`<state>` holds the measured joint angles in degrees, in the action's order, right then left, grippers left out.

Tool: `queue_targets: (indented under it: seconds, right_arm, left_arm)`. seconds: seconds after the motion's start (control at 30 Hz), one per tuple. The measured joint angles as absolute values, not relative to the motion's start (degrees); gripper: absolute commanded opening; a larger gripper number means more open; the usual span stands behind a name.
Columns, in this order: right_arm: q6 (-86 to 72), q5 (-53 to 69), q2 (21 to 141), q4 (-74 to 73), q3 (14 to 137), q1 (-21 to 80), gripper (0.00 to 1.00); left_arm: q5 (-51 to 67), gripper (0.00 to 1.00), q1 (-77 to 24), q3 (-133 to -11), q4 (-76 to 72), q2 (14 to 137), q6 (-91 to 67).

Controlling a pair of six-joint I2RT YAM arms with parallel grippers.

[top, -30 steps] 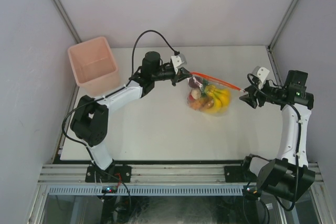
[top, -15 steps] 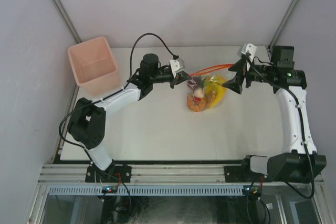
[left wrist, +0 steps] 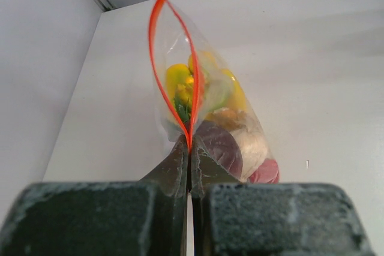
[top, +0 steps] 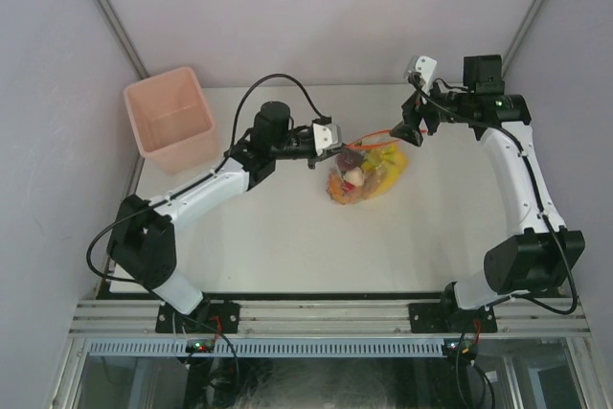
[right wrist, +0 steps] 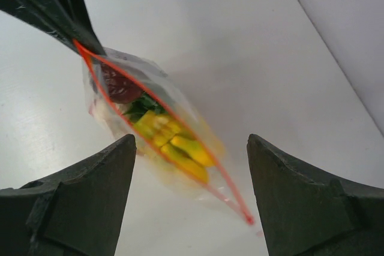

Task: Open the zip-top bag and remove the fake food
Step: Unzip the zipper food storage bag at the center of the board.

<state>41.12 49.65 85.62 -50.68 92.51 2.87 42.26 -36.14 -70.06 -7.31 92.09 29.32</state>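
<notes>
On the overhead camera my left tool [top: 333, 144] is pressed together on one end of the bag [top: 372, 177]. The bag is over the middle of the counter [top: 287, 237], toward the back. The toy food [top: 354, 179] is all inside it, a yellow, orange and red clump. My right tool [top: 412, 128] sits just beside the other end of the red zip strip [top: 378, 133]. The pink bin [top: 170, 120] stands well apart, at the back left corner.

On the left wrist camera the left tool [left wrist: 189, 148] pinches the near corner of the zip strip [left wrist: 153, 46], fingers tight together on it. The two sides of the strip bow apart, so the mouth stands parted. Yellow, green and dark red pieces show through the plastic.

On the right wrist camera the right tool [right wrist: 191, 142] is spread wide and grips nothing. The bag [right wrist: 120, 73] slants beyond the gap, from the left tool [right wrist: 48, 4] at top left down to its free corner near one finger. Bananas [right wrist: 174, 145] show inside.
</notes>
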Motion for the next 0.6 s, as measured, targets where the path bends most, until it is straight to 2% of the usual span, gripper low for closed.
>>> queue_targets:
  seconds: [0.23, 0.6]
  right_arm:
    - [43.8, 49.9, 84.5, -50.9, 92.8, 3.4, 0.73]
    - [46.2, 49.9, 80.9, -50.7, 83.2, 8.7, 0.73]
  left_arm:
    - [40.7, 0.00, -37.8, -70.1, -2.1, 88.5, 35.7]
    - [40.6, 0.00, -37.8, -70.1, 0.0, 88.3, 37.7]
